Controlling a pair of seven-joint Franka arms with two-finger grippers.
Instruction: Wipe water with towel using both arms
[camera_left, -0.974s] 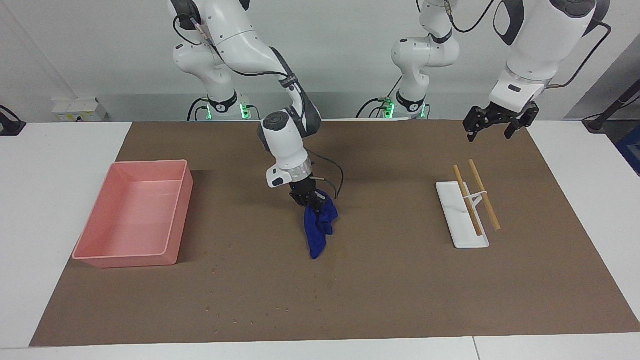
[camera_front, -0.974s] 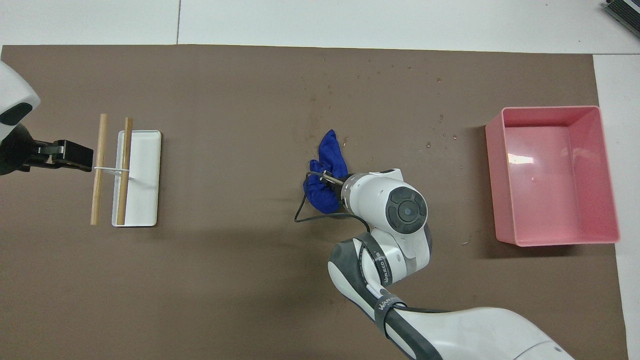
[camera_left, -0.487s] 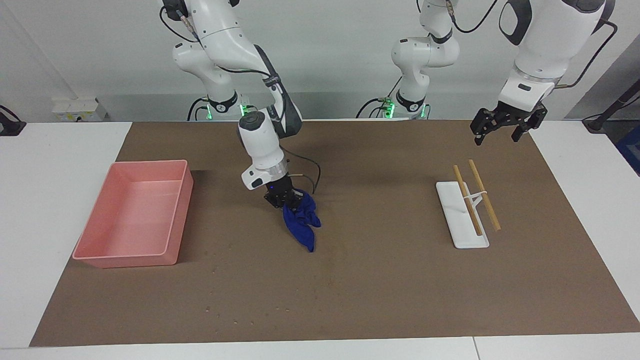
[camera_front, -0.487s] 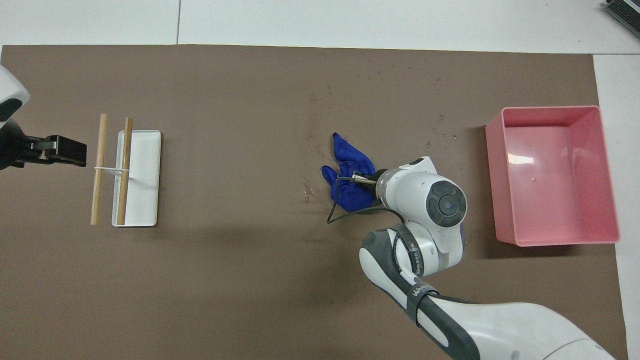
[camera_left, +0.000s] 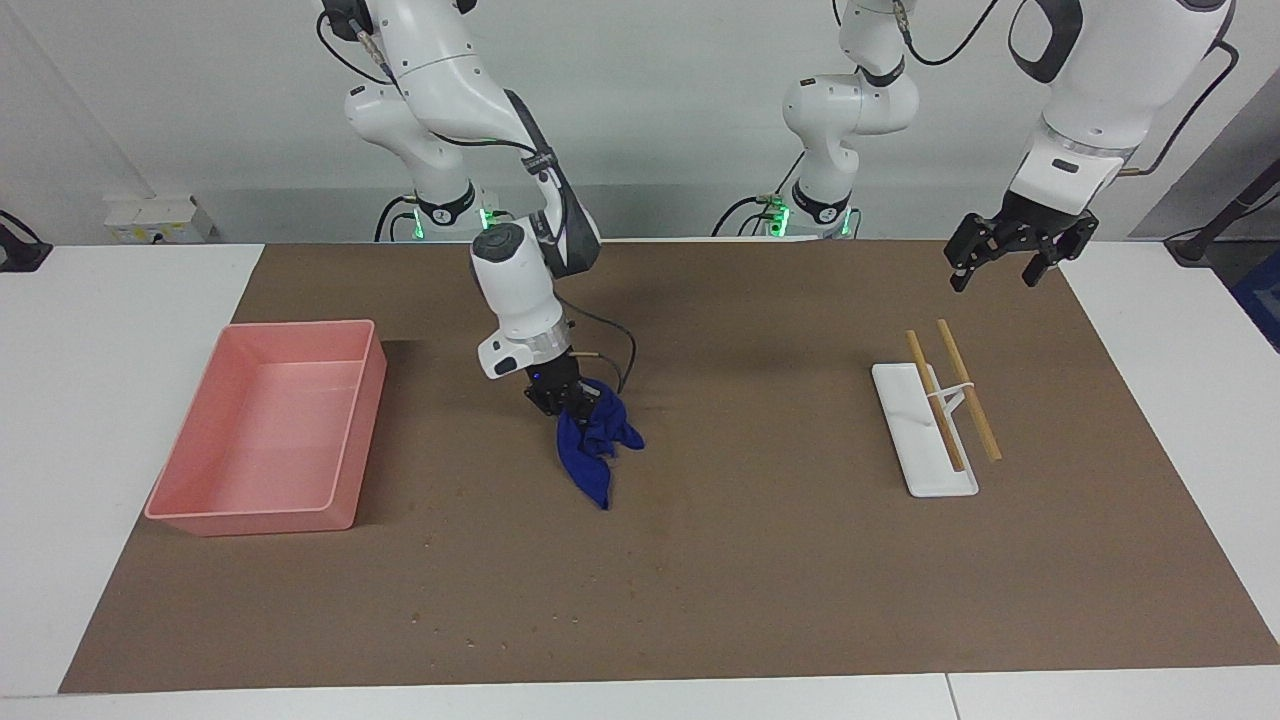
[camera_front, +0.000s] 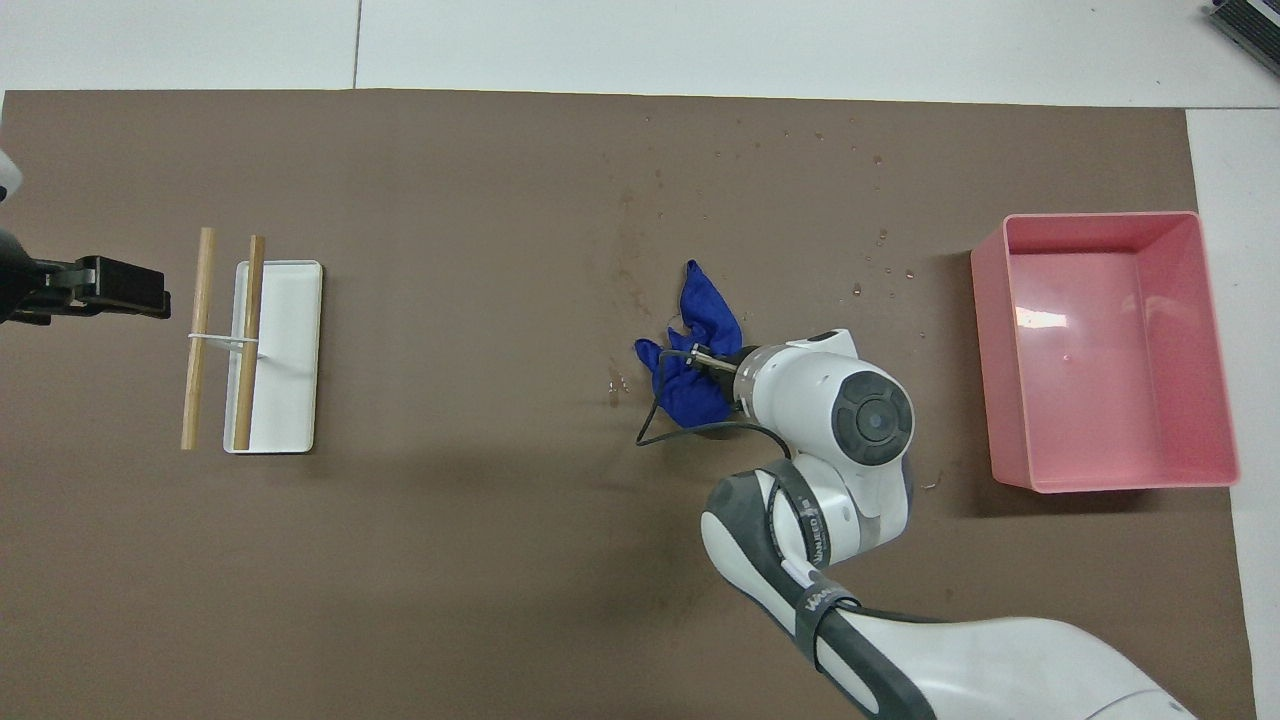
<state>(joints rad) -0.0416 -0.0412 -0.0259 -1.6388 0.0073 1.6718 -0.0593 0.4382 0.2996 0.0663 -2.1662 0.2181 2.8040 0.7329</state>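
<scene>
Your right pincer (camera_left: 562, 402) grips the blue towel (camera_left: 594, 440), dragging on the counter (camera_left: 760, 560) beside the water stain (camera_front: 628, 262); next sweep it there, while your left pincer (camera_left: 1010, 257) waits open.

Deep-blue towel (camera_left: 596, 444), pink bin (camera_left: 265, 430), brown mat (camera_left: 760, 560).

I work in a robotics lab: my two white jointed arms (camera_left: 500, 110) rise at the frame's top, bolted beside a brown paper-covered white table (camera_left: 800, 580) under bare grey walls.
</scene>
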